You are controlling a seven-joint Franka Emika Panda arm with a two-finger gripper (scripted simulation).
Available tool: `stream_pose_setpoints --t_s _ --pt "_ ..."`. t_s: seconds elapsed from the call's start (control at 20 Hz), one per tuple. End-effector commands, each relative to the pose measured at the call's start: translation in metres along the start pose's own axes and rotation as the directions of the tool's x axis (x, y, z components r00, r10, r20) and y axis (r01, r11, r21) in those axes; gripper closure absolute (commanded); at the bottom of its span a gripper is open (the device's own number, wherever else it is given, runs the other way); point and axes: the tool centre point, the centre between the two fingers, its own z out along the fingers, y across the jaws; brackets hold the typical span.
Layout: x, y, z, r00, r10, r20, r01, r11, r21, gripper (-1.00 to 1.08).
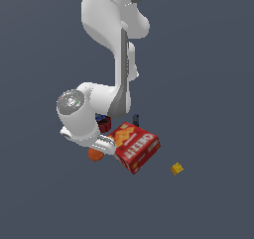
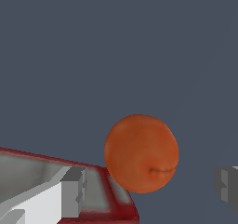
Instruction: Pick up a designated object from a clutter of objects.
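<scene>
Claw fingers stand apart astride the orange ball, which lies between them, close to the red cracker box beside one finger.

Matt, faintly dimpled orange ball

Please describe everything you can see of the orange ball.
The orange ball is small, round and plain orange, with a matte, slightly textured skin and one short dark crease. It lies close beside a corner of the red cracker box; whether they touch is unclear. The hand is open, a finger on either side, not touching it.
</scene>
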Motion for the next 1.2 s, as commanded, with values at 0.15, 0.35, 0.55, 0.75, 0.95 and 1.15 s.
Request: stream_pose_setpoints --t_s 0.15,0.35,0.55,0.75,0.95,1.15 --pt "-0.001 0.001 0.028 1.000 0.001 0.001 -0.001 1.000 0.000 -0.92" --pt "-0.001 0.001 0.041 1.000 0.002 0.000 -0.002 1.000 0.000 -0.92" --pt "0.000 0.001 0.043 1.000 0.002 0.000 -0.002 1.000 0.000 1.08" --pt "0.000 0.001 0.043 1.000 0.002 0.000 -0.002 1.000 0.000 1.08" --pt "0.000 0.001 0.043 1.000 0.002 0.000 -0.002 1.000 0.000 1.08" --pt "0.009 -0.001 0.028 1.000 0.002 -0.026 -0.002 1.000 0.004 1.08"
